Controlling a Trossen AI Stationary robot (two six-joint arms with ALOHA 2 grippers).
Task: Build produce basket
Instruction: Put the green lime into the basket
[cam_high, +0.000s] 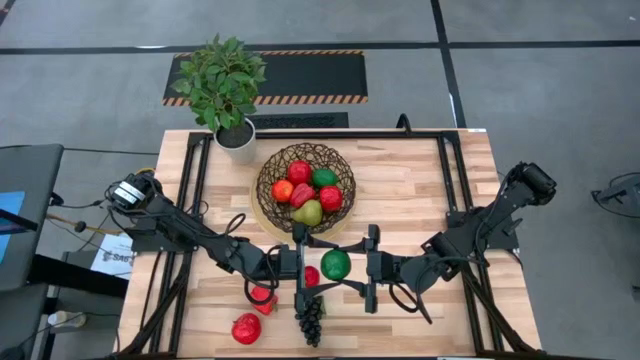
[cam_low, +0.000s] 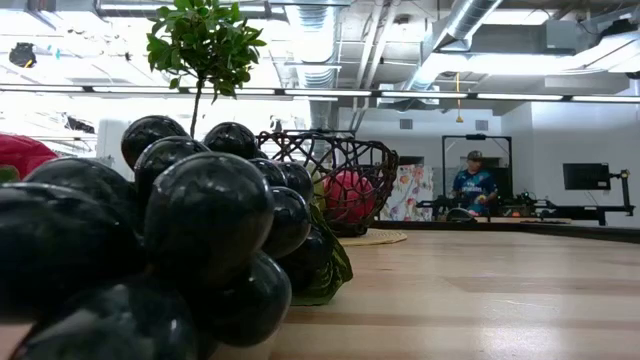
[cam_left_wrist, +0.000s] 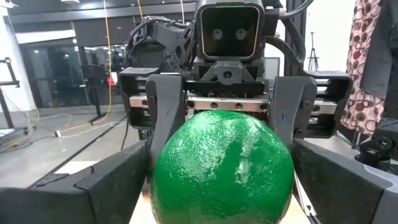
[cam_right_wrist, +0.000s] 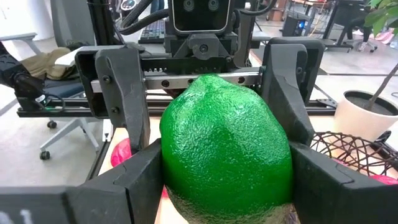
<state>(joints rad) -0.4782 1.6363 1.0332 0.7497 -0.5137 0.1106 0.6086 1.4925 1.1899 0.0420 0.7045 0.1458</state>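
Both grippers (cam_high: 303, 263) (cam_high: 371, 266) around green fruit (cam_high: 336, 264)

robotics lab: exposed ceiling ducts (cam_low: 470, 25), monitor (cam_low: 585, 176), hazard-striped floor mat (cam_high: 300, 75).

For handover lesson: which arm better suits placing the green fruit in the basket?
Probably left: the left end effector, at the green fruit, lies nearer the basket than the right end effector.

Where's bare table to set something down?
Free: table right of the basket, up to the right arm; the front-right corner. Crowded: front centre, where the left claw and right claw meet at the green fruit, with grapes and red pieces beside.
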